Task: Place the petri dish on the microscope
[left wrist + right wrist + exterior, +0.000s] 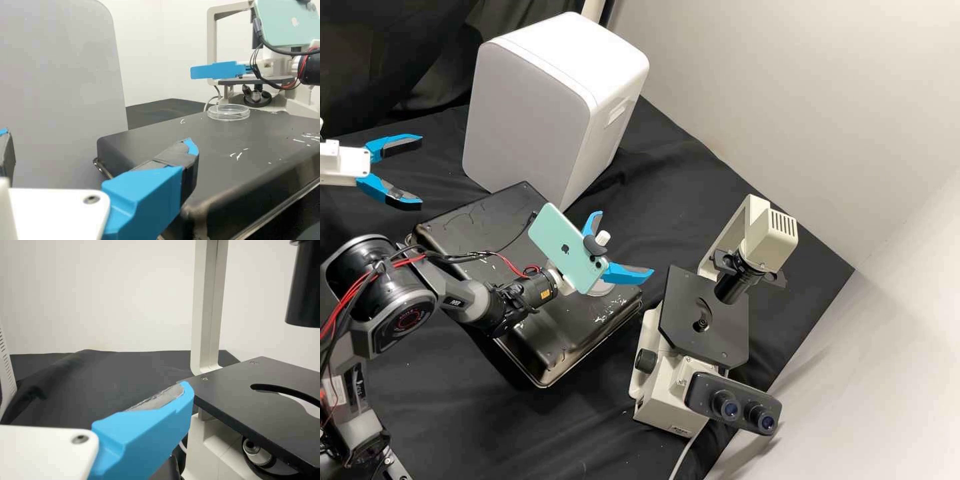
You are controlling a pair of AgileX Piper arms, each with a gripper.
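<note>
A clear, empty petri dish (228, 112) lies on the far end of a black metal platform (240, 150). In the high view the dish (611, 289) peeks out from under the mint phone on my right wrist. My right gripper (613, 248) hangs open just above the dish, one blue finger (217, 70) level over it, nothing held. Beyond it stands the white microscope (703, 333) with its black stage (250, 390) bare, close ahead of my right finger (150, 430). My left gripper (393, 170) stays open at the bench's far left, its fingers (160, 185) near the platform's other end.
A tall white box (553, 100) stands behind the black platform (493, 233). The microscope's condenser (733, 280) overhangs the stage and the eyepieces (740, 407) stick out in front. A white wall runs along the right side.
</note>
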